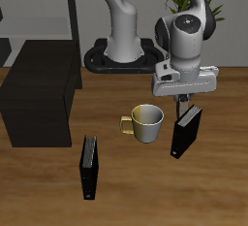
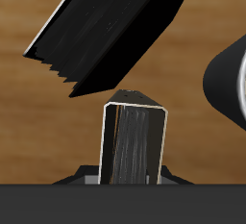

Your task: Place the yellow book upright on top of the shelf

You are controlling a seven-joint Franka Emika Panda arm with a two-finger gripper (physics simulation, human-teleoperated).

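At the left of the frame in the exterior view, the shelf (image 1: 39,94) is seen as a broad black box, and its flat top is bare. Low and left of centre, a black book (image 1: 89,168) is stood on end on the table (image 1: 218,191), well apart from everything else. At centre a mug (image 1: 147,123) is set with its handle turned toward the shelf. Right of centre, the gripper (image 1: 182,100) is hung straight down from the arm. The yellow book (image 1: 186,133) is carried beneath it, just beside the mug but not touching it.

In the wrist view the yellow book (image 2: 135,141) is shown end-on as a dark, narrow slab rising between the jaws, and the fingers are judged to be clamped on its two broad faces. A larger black slab (image 2: 106,26) with a pale edge is seen beyond it, though what it is cannot be made out from this view. The mug (image 2: 231,84) is cut off at the frame's edge.

The book's long axis is kept close to vertical. It is therefore already nearly in the pose asked for. The shelf top lies across the frame to the left and higher than the book's lower end. A lift is judged to be needed before the carry, so that the mug and the shelf's near edge are cleared.
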